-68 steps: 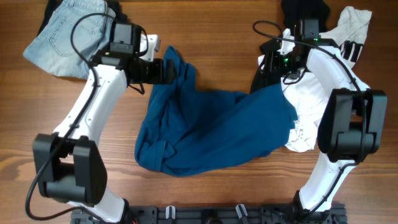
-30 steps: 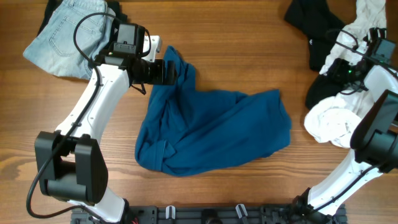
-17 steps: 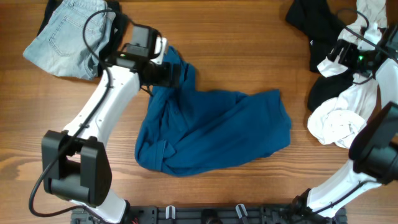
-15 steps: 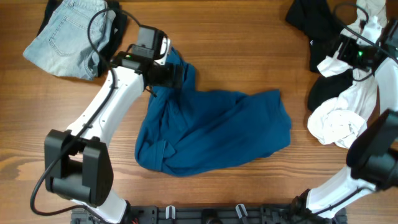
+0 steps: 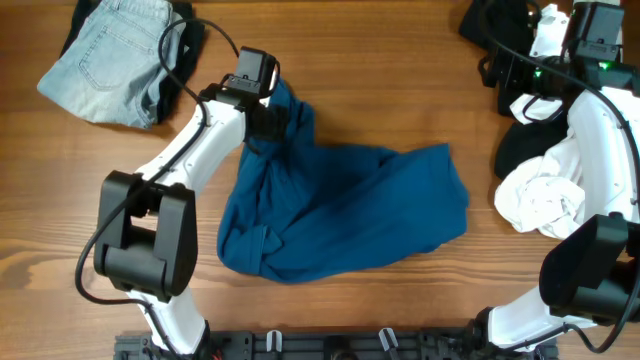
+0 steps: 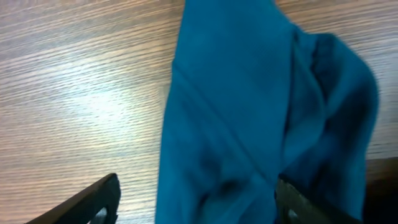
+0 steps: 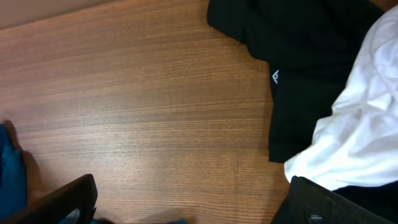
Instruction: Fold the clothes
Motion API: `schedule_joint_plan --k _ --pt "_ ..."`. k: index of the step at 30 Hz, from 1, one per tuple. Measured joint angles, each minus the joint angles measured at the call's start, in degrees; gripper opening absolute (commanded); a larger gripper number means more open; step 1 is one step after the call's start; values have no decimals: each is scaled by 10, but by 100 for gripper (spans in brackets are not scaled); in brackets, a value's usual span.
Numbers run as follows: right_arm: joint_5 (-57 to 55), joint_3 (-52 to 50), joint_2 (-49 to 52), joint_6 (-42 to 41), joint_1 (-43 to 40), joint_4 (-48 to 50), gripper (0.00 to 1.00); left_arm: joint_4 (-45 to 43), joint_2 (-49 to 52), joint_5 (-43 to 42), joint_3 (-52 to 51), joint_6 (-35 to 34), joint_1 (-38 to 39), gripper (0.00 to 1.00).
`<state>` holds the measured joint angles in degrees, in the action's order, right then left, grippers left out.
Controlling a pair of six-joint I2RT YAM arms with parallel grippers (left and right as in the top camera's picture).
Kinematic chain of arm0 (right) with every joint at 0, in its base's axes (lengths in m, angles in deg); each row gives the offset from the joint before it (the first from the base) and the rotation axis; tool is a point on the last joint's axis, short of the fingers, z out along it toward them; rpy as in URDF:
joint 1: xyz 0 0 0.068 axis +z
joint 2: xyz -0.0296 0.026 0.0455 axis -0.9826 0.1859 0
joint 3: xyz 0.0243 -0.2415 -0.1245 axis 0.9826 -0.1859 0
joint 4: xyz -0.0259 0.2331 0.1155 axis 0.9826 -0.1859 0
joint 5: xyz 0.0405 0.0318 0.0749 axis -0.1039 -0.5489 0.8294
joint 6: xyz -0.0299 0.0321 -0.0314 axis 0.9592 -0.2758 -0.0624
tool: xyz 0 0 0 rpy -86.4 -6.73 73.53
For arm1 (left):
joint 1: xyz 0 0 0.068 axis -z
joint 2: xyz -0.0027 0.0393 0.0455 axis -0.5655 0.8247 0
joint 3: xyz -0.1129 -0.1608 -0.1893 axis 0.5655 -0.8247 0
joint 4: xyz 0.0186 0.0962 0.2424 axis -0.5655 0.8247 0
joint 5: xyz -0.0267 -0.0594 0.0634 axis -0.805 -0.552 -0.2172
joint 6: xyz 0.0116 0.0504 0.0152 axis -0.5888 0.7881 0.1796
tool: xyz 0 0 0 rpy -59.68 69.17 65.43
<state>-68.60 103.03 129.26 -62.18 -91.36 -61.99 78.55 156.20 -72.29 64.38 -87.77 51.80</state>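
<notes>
A crumpled blue shirt (image 5: 340, 210) lies in the middle of the wooden table. My left gripper (image 5: 288, 118) is at the shirt's top left corner. In the left wrist view its jaws (image 6: 196, 202) are wide open, with the blue cloth (image 6: 249, 93) between them. My right gripper (image 5: 497, 72) hovers at the far right, beside a black garment (image 5: 500, 25). In the right wrist view it (image 7: 193, 205) is open and empty over bare wood. The black garment (image 7: 311, 56) and a white garment (image 7: 360, 137) lie to its right.
Light blue jeans (image 5: 110, 55) lie on dark clothing at the far left corner. A white garment (image 5: 545, 195) is bunched at the right edge, partly over more black cloth (image 5: 515, 150). Bare wood runs along the front and between the shirt and the right pile.
My right arm left the shirt's right corner, swung out to the right edge, then came back over the black garment. The white garment shifted right. My left gripper moved down at the shirt's top.
</notes>
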Motion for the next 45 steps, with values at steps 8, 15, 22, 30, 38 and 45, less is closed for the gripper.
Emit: schedule_joint_plan --k 8,15,22,30,38,45 --pt "5 0 0 0 0 -3 100 -12 19 -2 0 -1 24 61" --pt "5 0 0 0 0 -8 99 -11 33 -1 0 -1 24 60" --pt "5 0 0 0 0 -20 97 -11 33 -12 0 -1 24 61" --pt "6 0 0 0 0 -33 96 -11 33 -30 0 -2 24 30" --pt "6 0 0 0 0 -39 96 -11 35 -32 0 -1 24 37" --pt "7 0 0 0 0 -40 96 -13 54 -36 0 -3 24 4"
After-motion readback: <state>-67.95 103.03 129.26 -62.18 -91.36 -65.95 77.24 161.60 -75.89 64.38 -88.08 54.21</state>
